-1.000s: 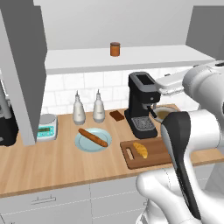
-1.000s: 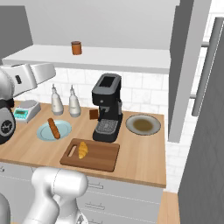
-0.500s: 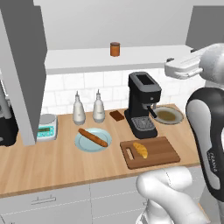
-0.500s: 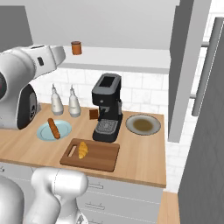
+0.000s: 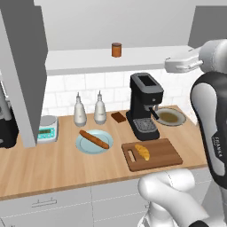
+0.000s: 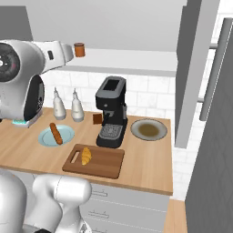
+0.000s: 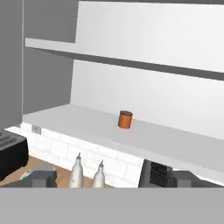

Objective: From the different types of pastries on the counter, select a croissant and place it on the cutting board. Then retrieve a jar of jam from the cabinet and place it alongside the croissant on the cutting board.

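**Arm raised to shelf height, jaws wide**

The white arm [image 5: 213,111] stands upright, its dark-jointed upper link rising to an elbow level with the cabinet [image 5: 133,60] shelf. From there the forearm [image 6: 54,51] reaches out horizontally toward the shelf, ending short of its front edge. In the hand view the gripper [image 7: 114,178] faces the shelf from in front and slightly above, its two dark fingertips [image 7: 43,177] spread far apart, nothing between them.

- In the hand view, the black coffee machine [image 7: 155,174] was cut off at lower centre.
- A black appliance [image 5: 6,128] was cropped by the left base view's left edge.
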Robot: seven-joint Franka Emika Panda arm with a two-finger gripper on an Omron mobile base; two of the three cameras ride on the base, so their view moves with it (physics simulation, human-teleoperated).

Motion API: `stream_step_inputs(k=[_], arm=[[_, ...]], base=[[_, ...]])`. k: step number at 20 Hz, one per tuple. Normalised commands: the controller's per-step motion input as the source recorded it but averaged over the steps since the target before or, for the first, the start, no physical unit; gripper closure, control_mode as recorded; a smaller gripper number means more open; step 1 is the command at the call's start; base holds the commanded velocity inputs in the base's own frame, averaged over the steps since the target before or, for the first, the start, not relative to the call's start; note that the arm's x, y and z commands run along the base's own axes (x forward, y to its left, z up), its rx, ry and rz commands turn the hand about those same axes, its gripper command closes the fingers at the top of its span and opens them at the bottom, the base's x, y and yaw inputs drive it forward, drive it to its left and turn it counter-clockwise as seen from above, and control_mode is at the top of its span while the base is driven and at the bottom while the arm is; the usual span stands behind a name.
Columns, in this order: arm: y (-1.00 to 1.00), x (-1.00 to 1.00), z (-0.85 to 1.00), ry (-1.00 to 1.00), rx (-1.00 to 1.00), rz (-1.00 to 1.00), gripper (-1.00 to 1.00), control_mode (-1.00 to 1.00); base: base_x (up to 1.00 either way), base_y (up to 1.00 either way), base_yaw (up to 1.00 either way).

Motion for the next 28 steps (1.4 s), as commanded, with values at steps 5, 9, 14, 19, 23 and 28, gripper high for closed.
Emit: stream_step_inputs(k=[5, 9, 14, 19, 23, 28], arm=[[0.00, 0.14, 0.00, 0.03, 0.00, 0.03, -1.00, -1.00], [0.25, 0.09, -0.23, -0.07, -0.04, 0.00, -1.00, -1.00], [0.31, 0.28, -0.44, -0.22, -0.05, 0.00, -1.00, -1.00], [0.09, 0.38, -0.30, -0.08, -0.01, 0.00, -1.00, -1.00], [-0.25, 0.13, 0.00, 0.00, 0.01, 0.05, -1.00, -1.00], [-0.35, 0.12, 0.02, 0.00, 0.04, 0.08, -1.00, -1.00]], base=[[0.00, 0.00, 0.00], [0.00, 0.00, 0.00], [0.00, 0.00, 0.00], [0.00, 0.00, 0.00], [0.00, 0.00, 0.00], [0.00, 0.00, 0.00]])
